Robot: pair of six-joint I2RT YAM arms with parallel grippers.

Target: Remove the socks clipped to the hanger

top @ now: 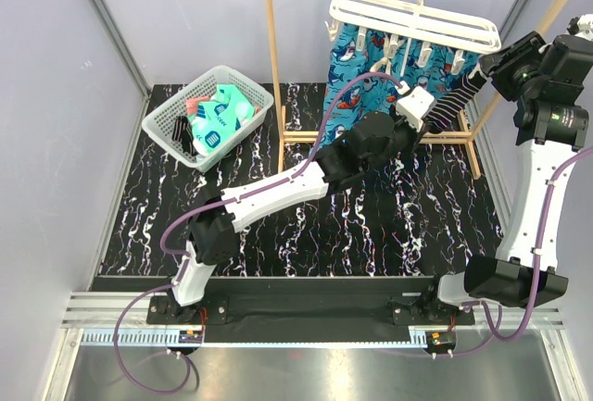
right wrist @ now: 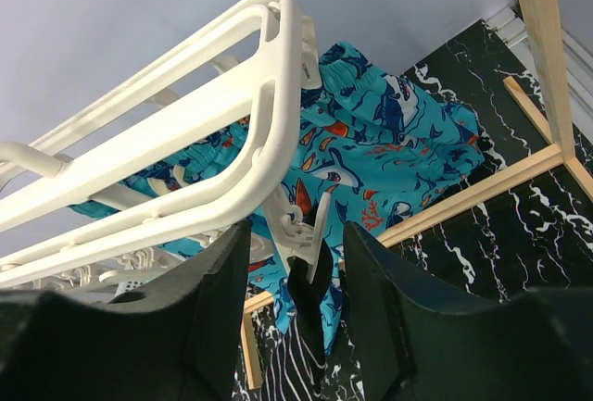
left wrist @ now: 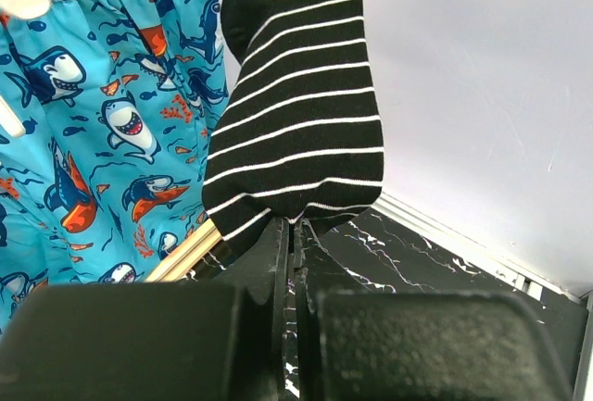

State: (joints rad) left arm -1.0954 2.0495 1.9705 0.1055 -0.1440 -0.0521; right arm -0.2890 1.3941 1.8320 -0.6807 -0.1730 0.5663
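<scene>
The white slatted hanger (top: 412,15) hangs from the wooden rack. One black-and-white striped sock (top: 454,100) hangs from a clip at its right end. My left gripper (top: 432,123) is shut on the sock's lower edge; in the left wrist view the sock (left wrist: 296,105) runs down into the closed jaws of the gripper (left wrist: 292,225). My right gripper (top: 482,69) is open at the clip; in the right wrist view its jaws stand either side of the white clip (right wrist: 320,220), which pinches the sock's top (right wrist: 306,308), just under the hanger (right wrist: 185,142).
A blue shark-print cloth (top: 371,58) hangs on the hanger behind the sock. The wooden rack (top: 274,58) stands at the back, its base rail (top: 474,146) on the table. A white mesh basket (top: 176,128) at back left holds teal (top: 218,123) and coral (top: 197,105) socks.
</scene>
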